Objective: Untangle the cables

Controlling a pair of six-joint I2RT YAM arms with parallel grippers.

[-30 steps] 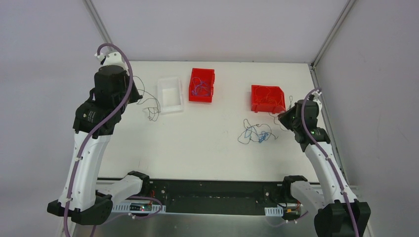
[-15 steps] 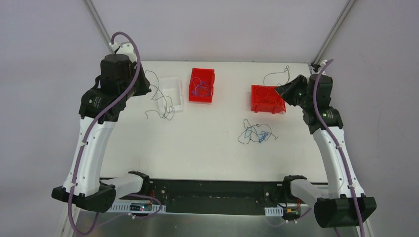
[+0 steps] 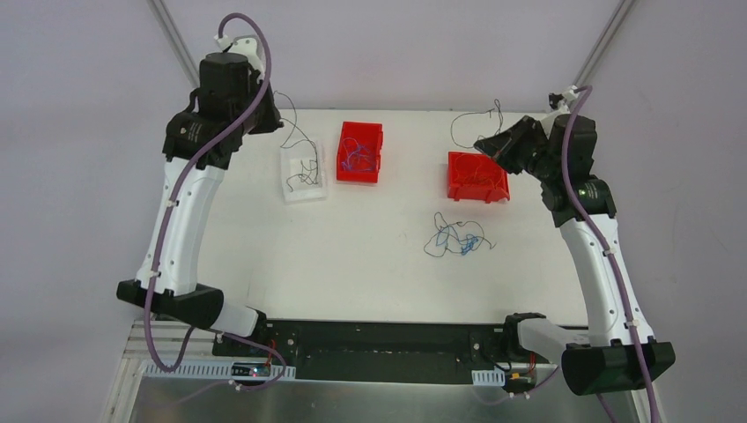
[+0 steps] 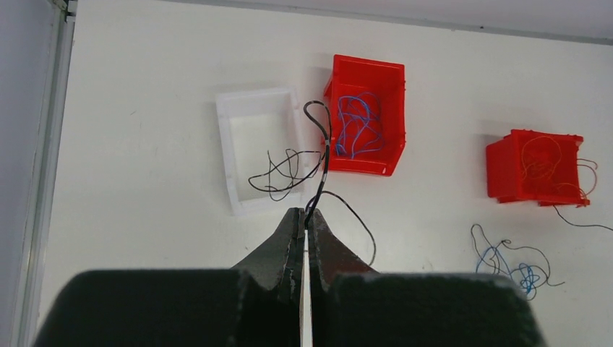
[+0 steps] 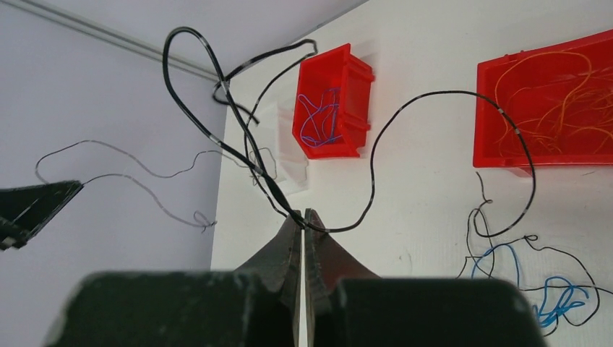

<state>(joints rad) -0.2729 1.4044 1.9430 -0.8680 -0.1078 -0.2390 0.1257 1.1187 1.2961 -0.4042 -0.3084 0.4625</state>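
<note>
Both grippers are shut, each on its own thin black cable. My left gripper [image 3: 275, 111] [image 4: 304, 214] hangs high over the white bin [image 3: 301, 169]. Its black cable [image 4: 325, 155] dangles down, with the curly lower end inside that bin. My right gripper [image 3: 481, 144] [image 5: 302, 214] is raised by the right red bin [image 3: 477, 176], and its black cable [image 5: 371, 173] loops in the air. A small knot of blue and black cables [image 3: 458, 238] [image 4: 517, 267] [image 5: 549, 289] lies on the table in front of that bin.
The middle red bin [image 3: 359, 152] holds blue strands. In the right red bin lie orange strands [image 5: 556, 101]. The table's back edge meets the walls just behind the bins. Both arm bases stand at the near edge.
Both arms rose and swung toward the back. The left carried its black cable rightward over the white bin. The right lifted its black cable off the table, up beside the right red bin.
</note>
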